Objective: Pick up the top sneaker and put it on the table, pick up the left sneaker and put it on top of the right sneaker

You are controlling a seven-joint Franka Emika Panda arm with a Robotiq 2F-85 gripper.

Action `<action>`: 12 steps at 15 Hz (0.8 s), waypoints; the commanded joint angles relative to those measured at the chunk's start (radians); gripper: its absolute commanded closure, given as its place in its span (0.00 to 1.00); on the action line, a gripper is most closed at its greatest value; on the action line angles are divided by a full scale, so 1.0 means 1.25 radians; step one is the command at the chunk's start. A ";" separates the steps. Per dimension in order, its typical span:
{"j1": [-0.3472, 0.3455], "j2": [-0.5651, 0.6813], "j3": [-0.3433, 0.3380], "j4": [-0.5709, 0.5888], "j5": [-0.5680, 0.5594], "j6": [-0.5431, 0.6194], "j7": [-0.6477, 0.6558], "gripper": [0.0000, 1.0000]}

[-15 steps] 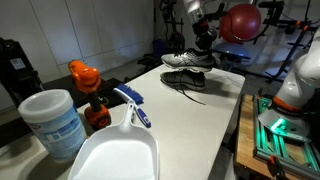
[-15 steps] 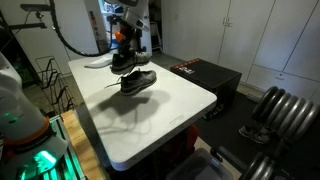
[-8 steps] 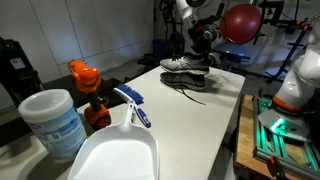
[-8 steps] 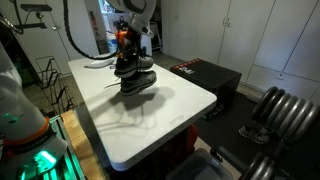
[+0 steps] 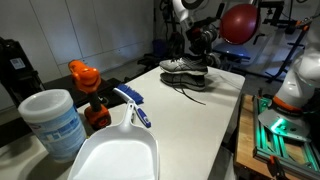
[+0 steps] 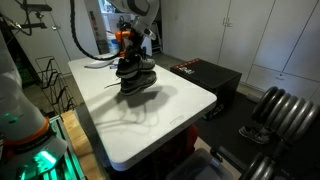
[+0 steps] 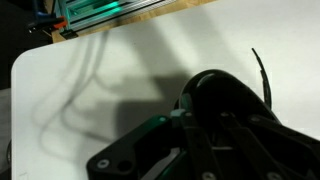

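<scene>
Fingers [image 5: 200, 46] clenched on collar of grey sneaker [image 5: 183, 66], directly below them; long axis parallel over black sneaker [image 5: 187, 79] on worktop [image 5: 205, 125]; seemingly touching.

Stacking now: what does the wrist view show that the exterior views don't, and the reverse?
Wrist view only: a close-up of dark sneaker fabric and a lace over the table; which sneaker is unclear. Exterior views only: the stack itself, upper sneaker apparently resting on lower sneaker, the gripper shut on the upper one, plus a dustpan. Shared: the white table and the sneakers.
</scene>
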 commanded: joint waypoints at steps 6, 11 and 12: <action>0.013 0.068 -0.012 0.074 0.006 -0.079 0.051 0.83; 0.016 0.082 -0.013 0.090 0.007 -0.100 0.045 0.45; 0.016 0.082 -0.013 0.090 0.004 -0.100 0.046 0.38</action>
